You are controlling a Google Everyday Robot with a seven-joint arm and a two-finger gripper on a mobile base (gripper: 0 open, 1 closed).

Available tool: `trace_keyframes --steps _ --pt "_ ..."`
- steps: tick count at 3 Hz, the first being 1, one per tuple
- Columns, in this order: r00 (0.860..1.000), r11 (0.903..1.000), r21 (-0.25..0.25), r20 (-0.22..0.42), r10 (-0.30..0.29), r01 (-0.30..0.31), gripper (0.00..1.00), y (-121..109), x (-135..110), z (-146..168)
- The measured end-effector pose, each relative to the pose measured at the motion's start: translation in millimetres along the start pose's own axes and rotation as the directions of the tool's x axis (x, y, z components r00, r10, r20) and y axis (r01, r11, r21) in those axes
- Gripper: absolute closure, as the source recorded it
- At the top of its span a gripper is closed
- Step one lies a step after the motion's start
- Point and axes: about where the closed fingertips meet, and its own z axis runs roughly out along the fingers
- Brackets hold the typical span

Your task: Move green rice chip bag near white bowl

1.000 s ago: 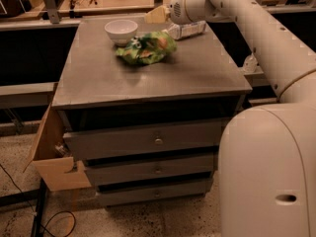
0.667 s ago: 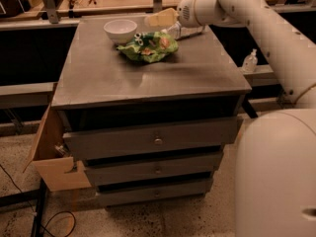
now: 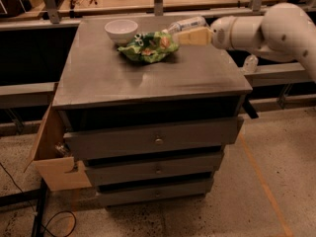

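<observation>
The bench [image 3: 148, 78] is a grey cabinet with a flat top and three shut drawers below its near edge. The white bowl [image 3: 121, 30] stands upright close to the far edge, left of that edge's middle as the camera sees it. The green rice chip bag [image 3: 147, 46] lies crumpled on the top just in front of the bowl and to its right, about level with the middle of the far edge. Its left end comes up against the bowl's foot; whether the two touch cannot be told.

The end effector [image 3: 180, 36] reaches in from the right edge of the bench, level and low over the top, near the far right corner. Its tan tip meets the right end of the bag. Whether it is wide, narrow or gripping the bag cannot be told from this view. The white arm [image 3: 256, 31] behind it runs out past the right edge.

A clear plastic bottle [image 3: 188, 23] lies on its side by the far edge, just behind the end effector.

The middle and the near half of the bench top carry nothing. An open cardboard box stands at the cabinet's lower left side, and a dark cable [image 3: 59, 226] curls on the floor in front of it.
</observation>
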Motion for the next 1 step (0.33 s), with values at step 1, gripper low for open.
trace_keyframes --steps 1 --pt "0.999 0.9994 0.021 -0.037 0.028 -0.027 0.0 -11.4 44.9 -23.1"
